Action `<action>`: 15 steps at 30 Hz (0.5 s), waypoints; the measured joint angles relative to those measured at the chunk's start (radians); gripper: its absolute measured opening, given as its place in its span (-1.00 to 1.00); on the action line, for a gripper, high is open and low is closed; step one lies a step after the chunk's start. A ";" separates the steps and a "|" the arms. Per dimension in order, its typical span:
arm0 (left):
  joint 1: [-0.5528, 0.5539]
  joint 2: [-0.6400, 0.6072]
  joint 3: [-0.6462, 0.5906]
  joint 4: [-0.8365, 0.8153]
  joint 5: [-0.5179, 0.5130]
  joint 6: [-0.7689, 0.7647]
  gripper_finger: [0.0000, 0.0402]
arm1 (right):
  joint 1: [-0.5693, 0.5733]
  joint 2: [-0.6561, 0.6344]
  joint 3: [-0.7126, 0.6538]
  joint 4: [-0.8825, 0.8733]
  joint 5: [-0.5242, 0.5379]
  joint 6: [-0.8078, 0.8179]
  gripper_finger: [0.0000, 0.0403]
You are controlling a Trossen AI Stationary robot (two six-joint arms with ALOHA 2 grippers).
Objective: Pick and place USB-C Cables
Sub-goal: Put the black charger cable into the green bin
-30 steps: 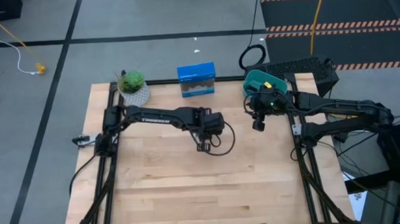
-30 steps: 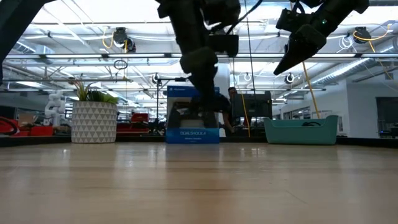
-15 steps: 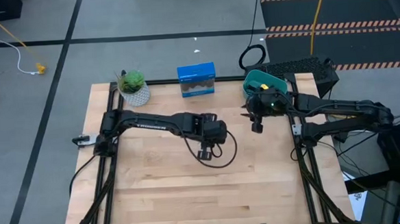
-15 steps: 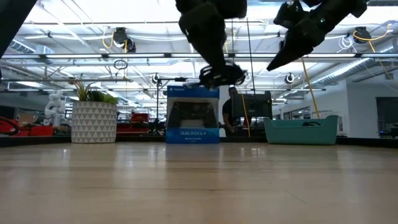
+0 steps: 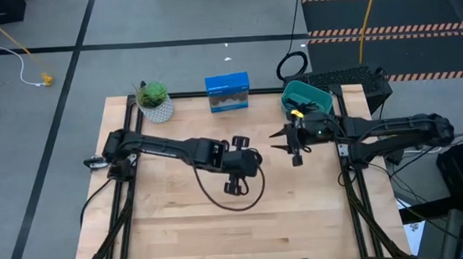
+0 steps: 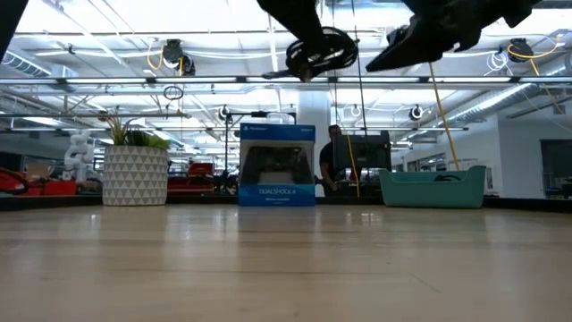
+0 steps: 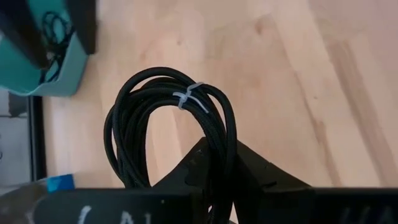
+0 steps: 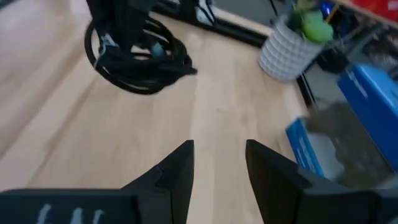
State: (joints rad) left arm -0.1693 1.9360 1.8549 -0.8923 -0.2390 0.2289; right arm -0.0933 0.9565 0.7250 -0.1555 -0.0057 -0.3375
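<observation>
— Your left claw (image 5: 234, 185) grips the black cable (image 7: 168, 134), lifted over mid-table. Where to?

— Swing it toward two o'clock, the teal bin (image 5: 318, 94). Your right claw (image 5: 286, 146) hangs open there; go around it.

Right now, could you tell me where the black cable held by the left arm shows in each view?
High view: the cable is mostly hidden at table centre, under the left gripper.
Low view: top centre, coiled above the blue box.
Left wrist view: centre, a tied bundle.
Right wrist view: upper left.
Shared landmark: the blue box.
</observation>
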 joint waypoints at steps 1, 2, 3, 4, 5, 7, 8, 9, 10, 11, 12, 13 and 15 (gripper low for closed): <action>-0.005 -0.002 0.000 0.003 0.000 0.007 -0.79 | 0.016 0.000 0.000 0.010 0.002 -0.005 -0.31; -0.009 -0.005 0.000 0.018 0.001 0.016 -0.79 | 0.033 0.000 0.000 0.017 0.002 -0.015 -0.31; -0.013 -0.007 0.000 0.029 0.002 0.023 -0.79 | 0.052 0.000 0.000 0.023 0.002 -0.030 -0.31; -0.015 -0.007 0.000 0.030 0.002 0.025 -0.79 | 0.072 0.000 0.000 0.027 0.003 -0.051 -0.31; -0.016 -0.007 0.000 0.027 0.002 0.026 -0.79 | 0.092 0.000 0.000 0.030 0.007 -0.076 -0.31; -0.016 -0.005 0.000 0.025 0.002 0.025 -0.79 | 0.137 0.000 0.000 0.032 0.043 -0.126 -0.31; -0.016 -0.005 0.000 0.025 0.002 0.024 -0.79 | 0.160 0.000 0.000 0.032 0.069 -0.149 -0.31; -0.016 -0.005 0.000 0.025 0.002 0.022 -0.79 | 0.183 0.002 0.000 0.037 0.095 -0.172 -0.31; -0.016 -0.006 0.000 0.026 0.002 0.021 -0.79 | 0.205 0.004 0.000 0.045 0.120 -0.193 -0.31; -0.016 -0.006 0.000 0.026 0.002 0.021 -0.79 | 0.227 0.006 0.000 0.056 0.146 -0.216 -0.31; -0.016 -0.006 0.000 0.026 0.003 0.021 -0.79 | 0.249 0.010 0.000 0.069 0.171 -0.244 -0.31; -0.016 -0.006 0.000 0.026 0.003 0.020 -0.79 | 0.271 0.016 0.000 0.081 0.198 -0.280 -0.31; -0.016 -0.006 0.000 0.028 0.011 0.020 -0.79 | 0.315 0.036 0.000 0.091 0.263 -0.377 -0.31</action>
State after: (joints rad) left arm -0.1848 1.9305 1.8550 -0.8645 -0.2276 0.2487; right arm 0.2214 0.9927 0.7254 -0.0647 0.2576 -0.7145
